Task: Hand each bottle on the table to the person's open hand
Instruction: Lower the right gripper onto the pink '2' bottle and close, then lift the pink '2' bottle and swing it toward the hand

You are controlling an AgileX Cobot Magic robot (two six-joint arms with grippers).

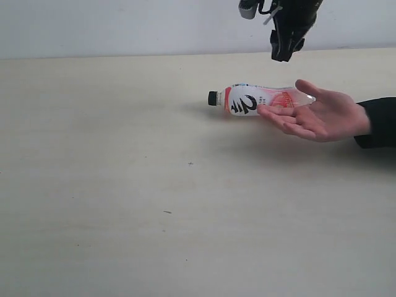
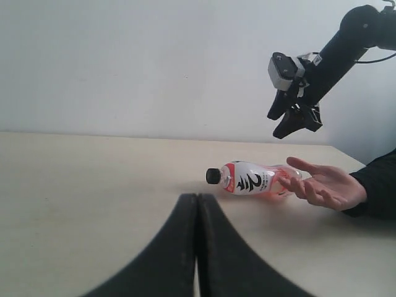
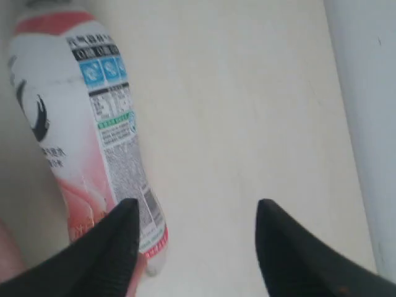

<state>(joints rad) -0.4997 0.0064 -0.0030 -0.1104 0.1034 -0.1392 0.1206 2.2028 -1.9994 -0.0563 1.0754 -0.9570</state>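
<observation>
Only one bottle (image 1: 257, 101) is in view, the pink one with the black "2". It lies on its side, black cap (image 1: 213, 98) pointing away from the person. Its base end lies on the counter behind the fingers of the open hand (image 1: 322, 114), which is palm-up just over the counter (image 1: 124, 185).

The right pincer (image 3: 197, 210) hangs above the bottle's base end and the hand. Its jaws are apart with nothing between them and it is clear of the bottle. From its wrist view, the label and base sit beside one fingertip, not in the gap. I judge this handover not yet complete: the counter carries the weight, so a grip is needed.

The left pincer (image 2: 197, 210) sits high over the counter, well apart from the bottle. Its fingers are pressed together and it is empty, probably parked out of the way.
</observation>
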